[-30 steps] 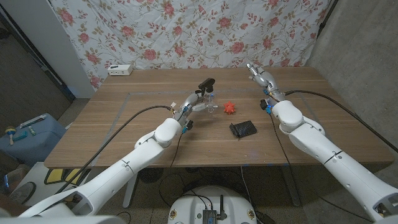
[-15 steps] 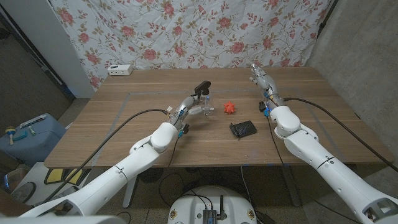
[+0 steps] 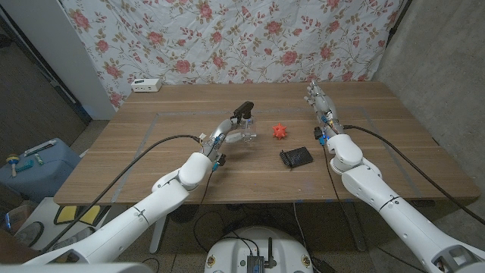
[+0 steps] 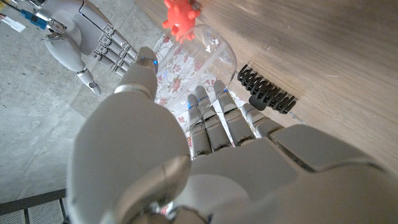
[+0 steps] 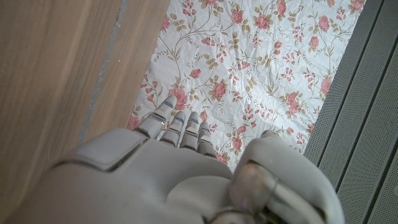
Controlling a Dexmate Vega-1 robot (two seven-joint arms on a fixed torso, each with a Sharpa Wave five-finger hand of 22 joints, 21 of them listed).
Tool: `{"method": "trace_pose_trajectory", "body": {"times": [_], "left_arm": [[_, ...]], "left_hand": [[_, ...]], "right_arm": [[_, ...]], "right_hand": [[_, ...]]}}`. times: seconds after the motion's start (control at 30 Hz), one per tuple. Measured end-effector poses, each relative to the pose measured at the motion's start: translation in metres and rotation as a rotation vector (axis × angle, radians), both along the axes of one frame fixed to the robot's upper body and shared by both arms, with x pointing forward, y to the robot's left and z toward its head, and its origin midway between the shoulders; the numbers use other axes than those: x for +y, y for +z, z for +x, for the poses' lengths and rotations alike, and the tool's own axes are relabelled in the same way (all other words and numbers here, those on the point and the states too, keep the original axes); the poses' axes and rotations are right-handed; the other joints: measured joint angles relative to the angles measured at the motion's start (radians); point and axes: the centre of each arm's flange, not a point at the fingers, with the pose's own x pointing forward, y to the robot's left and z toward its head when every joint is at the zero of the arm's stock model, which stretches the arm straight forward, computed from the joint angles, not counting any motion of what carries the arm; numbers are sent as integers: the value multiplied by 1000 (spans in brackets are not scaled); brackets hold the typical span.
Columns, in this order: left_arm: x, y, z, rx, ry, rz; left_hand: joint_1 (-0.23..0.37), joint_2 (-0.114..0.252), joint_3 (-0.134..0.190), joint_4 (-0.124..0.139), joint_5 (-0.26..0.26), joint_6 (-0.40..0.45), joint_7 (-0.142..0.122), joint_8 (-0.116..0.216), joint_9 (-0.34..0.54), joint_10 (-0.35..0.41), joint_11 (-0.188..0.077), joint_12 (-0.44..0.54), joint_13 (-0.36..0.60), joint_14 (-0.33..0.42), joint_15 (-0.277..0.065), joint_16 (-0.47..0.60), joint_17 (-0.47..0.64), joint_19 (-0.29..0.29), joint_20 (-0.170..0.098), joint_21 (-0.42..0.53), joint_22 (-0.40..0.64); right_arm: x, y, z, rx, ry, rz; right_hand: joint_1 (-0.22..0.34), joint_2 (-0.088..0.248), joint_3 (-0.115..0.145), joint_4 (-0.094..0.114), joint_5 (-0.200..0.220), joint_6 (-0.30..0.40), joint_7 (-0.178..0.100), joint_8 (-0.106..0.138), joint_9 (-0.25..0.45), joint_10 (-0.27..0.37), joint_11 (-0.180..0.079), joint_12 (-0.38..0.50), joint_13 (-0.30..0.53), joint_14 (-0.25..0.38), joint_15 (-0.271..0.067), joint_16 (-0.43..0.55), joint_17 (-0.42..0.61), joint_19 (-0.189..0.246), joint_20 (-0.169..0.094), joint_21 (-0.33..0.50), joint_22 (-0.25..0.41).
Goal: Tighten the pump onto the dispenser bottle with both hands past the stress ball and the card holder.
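A wooden table (image 3: 167, 144) stood before a hanging cloth (image 3: 227, 38) printed with pink roses on white. Near the table's far left corner lay a small white box (image 3: 147, 84). A grey wall (image 3: 439, 53) rose on the right. On the floor at left sat a blue case (image 3: 34, 167).

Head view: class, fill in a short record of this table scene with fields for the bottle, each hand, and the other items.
bottle: clear dispenser bottle with black pump on top, near table middle
left hand: left hand grips the bottle's body
right hand: right hand held up over the far right part of the table, apart from the bottle, holding nothing
stress ball: red spiky stress ball, just right of the bottle
card holder: black card holder, nearer the robot than the ball
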Motion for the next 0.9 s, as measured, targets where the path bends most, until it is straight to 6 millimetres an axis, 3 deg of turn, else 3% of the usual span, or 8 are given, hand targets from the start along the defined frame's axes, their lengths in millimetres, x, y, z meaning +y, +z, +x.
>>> {"method": "trace_pose_trajectory", "body": {"times": [0.33,0.43,0.83,0.9], "left_arm": [[5,-5,2,-18,15,16],[6,-7,3,-20,18,19],[8,-19,8,-11,18,18],[8,-21,9,-9,18,18]], "left_hand": [[-1,1,-5,5,-6,-27,-12,0,0,-27,-3,0,-9,-30,5,0,0,-11,-10,0,0],[-1,1,10,20,-6,-27,-12,0,0,-35,-1,0,-10,-30,5,0,0,-14,-7,0,0],[-2,1,6,25,-6,-52,-8,0,0,-47,-3,0,-18,-50,7,0,0,-23,-5,0,0],[-27,26,3,30,-6,-63,-8,-1,0,-55,-5,0,-18,-55,9,0,0,-27,-9,0,0]], "right_arm": [[1,-9,1,0,4,27],[2,-11,1,2,5,30],[6,-15,0,6,2,30],[7,-16,0,5,1,31]], "right_hand": [[-9,-9,0,0,0,4,-4,0,0,-5,5,0,0,0,0,0,0,0,0,0,0],[-13,-13,0,0,0,4,-4,0,0,-4,6,0,0,0,0,0,0,0,0,5,0],[-16,-16,0,0,0,9,-9,4,0,-2,9,0,0,0,0,0,0,0,0,5,0],[-19,-19,0,0,0,9,-9,4,0,-1,9,0,0,0,0,0,0,0,0,5,0]]}}
